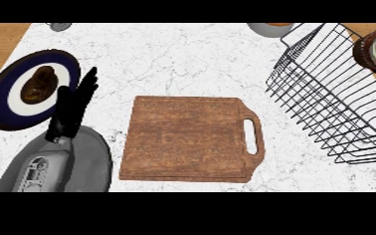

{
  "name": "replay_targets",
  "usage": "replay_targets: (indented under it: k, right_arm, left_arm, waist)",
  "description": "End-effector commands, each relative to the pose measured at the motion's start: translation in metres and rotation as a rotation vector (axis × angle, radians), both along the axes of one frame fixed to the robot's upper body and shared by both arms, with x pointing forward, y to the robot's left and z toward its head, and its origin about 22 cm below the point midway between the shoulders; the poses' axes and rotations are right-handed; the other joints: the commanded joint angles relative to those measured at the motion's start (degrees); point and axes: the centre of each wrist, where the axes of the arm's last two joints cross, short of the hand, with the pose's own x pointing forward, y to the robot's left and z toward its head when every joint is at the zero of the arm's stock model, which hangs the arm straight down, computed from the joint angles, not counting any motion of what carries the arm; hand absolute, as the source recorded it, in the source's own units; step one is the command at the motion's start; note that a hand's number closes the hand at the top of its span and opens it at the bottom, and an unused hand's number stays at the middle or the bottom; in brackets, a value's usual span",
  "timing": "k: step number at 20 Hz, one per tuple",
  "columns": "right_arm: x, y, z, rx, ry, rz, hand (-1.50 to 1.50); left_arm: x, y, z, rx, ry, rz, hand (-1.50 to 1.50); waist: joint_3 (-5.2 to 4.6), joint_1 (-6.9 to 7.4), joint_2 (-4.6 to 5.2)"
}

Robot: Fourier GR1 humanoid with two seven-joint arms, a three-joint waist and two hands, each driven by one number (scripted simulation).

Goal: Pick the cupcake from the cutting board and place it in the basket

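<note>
The wooden cutting board (189, 138) lies in the middle of the counter, its handle slot to the right and nothing on it. A black wire basket (323, 94) stands tilted at the right and looks bare inside. A dark brown round thing (366, 51) is cut off by the right edge beyond the basket's rim; I cannot tell whether it is the cupcake. My left hand (70, 114) rests at the left, fingers straight and pointing up, holding nothing, left of the board. No right hand shows.
A blue-rimmed white plate (18, 74) with a brown food item (40, 84) sits at the far left. A grey plate (92, 159) lies under my left forearm. A grey bowl (270, 28) stands at the back, and a small grey object (60, 26) at the back left.
</note>
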Motion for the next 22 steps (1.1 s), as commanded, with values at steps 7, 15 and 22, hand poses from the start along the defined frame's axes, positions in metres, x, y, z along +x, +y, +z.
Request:
replay_targets:
  k: [7, 15, 22]
  right_arm:
    - [0.016, -0.033, -0.078, 0.256, 0.111, -0.036, -1.5]
    - [0.018, -0.053, -0.085, 0.46, -0.124, -0.093, -1.5]
    - [-0.008, -0.119, -0.042, 0.597, -0.197, -0.289, -1.5]
  left_arm:
    - [-0.004, 0.015, -0.003, -0.012, -0.001, -0.005, 0.0]
    - [0.007, 0.01, 0.003, -0.006, -0.011, -0.011, 0.0]
    - [-0.005, 0.019, 0.011, 0.009, -0.026, -0.004, 0.0]
  waist:
    - [0.02, -0.18, 0.04]
    - [0.06, -0.02, 0.23]
    - [0.05, 0.07, -0.14]
